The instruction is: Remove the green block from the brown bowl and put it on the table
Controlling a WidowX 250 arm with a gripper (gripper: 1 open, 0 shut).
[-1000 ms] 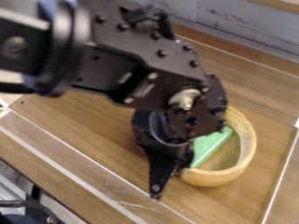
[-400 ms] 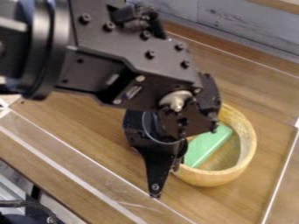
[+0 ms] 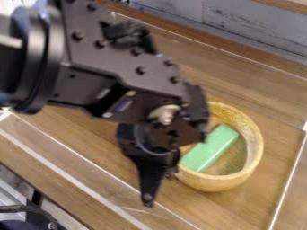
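**Arm has slid left; block still in the bowl**

Since the earlier frame the arm's black body has swung leftward across the view, uncovering more of the green block [image 3: 213,150], which now shows nearly its whole length. The block lies tilted inside the brown bowl [image 3: 246,173], pointing toward the far-right part of the rim.

The gripper [image 3: 149,193] hangs pointing down at the tabletop [image 3: 72,144], just outside the bowl's left rim. Its jaws read as pinched together into one dark point, with nothing between them. The picture is blurred there, so you may want to confirm that before acting.

You're at the first step: the block is not yet grasped. Judging from this, your next move calls for spreading the jaws, bringing the gripper up over the rim and down onto the block across its narrow width, then lifting clear of the rim before setting it on bare wood.

Count: one green block, one brown bowl, one gripper. No other loose object is visible.
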